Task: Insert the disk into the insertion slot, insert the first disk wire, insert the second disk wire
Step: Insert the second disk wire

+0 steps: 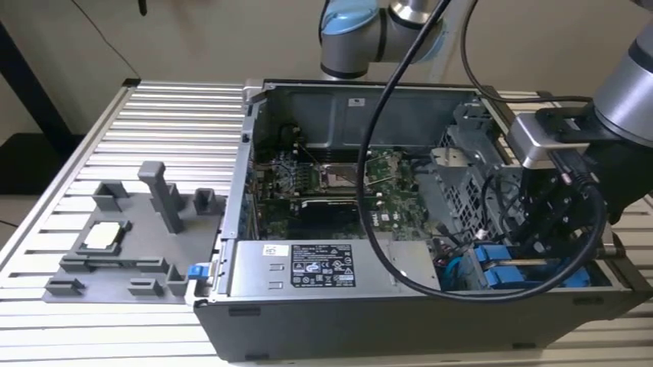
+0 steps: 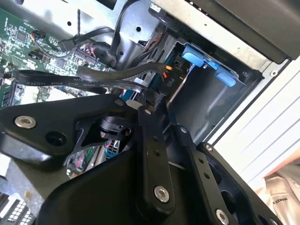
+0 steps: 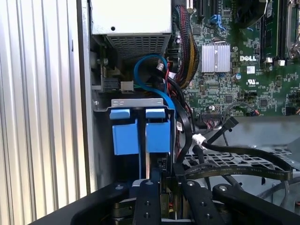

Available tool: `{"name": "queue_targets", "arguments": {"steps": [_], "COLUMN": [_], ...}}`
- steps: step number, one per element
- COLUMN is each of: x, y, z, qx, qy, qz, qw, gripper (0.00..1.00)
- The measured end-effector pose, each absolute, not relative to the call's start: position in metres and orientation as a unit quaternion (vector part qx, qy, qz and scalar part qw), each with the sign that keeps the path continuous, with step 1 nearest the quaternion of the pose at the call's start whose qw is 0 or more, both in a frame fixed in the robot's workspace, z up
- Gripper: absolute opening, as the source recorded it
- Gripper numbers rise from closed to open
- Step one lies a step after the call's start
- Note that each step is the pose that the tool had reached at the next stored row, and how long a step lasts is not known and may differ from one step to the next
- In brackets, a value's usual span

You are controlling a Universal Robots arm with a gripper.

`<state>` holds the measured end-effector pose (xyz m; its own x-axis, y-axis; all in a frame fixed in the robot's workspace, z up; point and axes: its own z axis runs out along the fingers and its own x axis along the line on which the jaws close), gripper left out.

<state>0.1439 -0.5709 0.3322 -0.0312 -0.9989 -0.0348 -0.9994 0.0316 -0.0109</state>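
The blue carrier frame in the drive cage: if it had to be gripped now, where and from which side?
Probably by the two raised blue tabs at its exposed end, coming from the open side of the case, since the cage wall encloses the rest of the blue carrier frame.

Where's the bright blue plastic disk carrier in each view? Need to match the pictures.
Exterior view: bright blue plastic disk carrier sits low in the case's front corner, toward the exterior view's right, below the gripper.
Second wrist view: its blue tabs show beyond the black finger links, against the grey metal bay wall.
First wrist view: the carrier is mid-picture, just beyond the gripper.
Shared landmark: green motherboard.
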Motion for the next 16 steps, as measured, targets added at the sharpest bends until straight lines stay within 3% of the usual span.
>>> {"name": "queue_targets", "arguments": {"steps": [2,3,16], "x": [0.1439,0.1439,0.1439], "y": [-0.5711,-0.5712,-0.5727], "z": [0.3315,0.3317,0.338], "qx": [-0.696,-0.696,-0.696], "qy": [0.718,0.718,0.718], "qz": [0.009,0.009,0.009], "qw": [0.017,0.017,0.017], "gripper": [0.26,0.32,0.32]}}
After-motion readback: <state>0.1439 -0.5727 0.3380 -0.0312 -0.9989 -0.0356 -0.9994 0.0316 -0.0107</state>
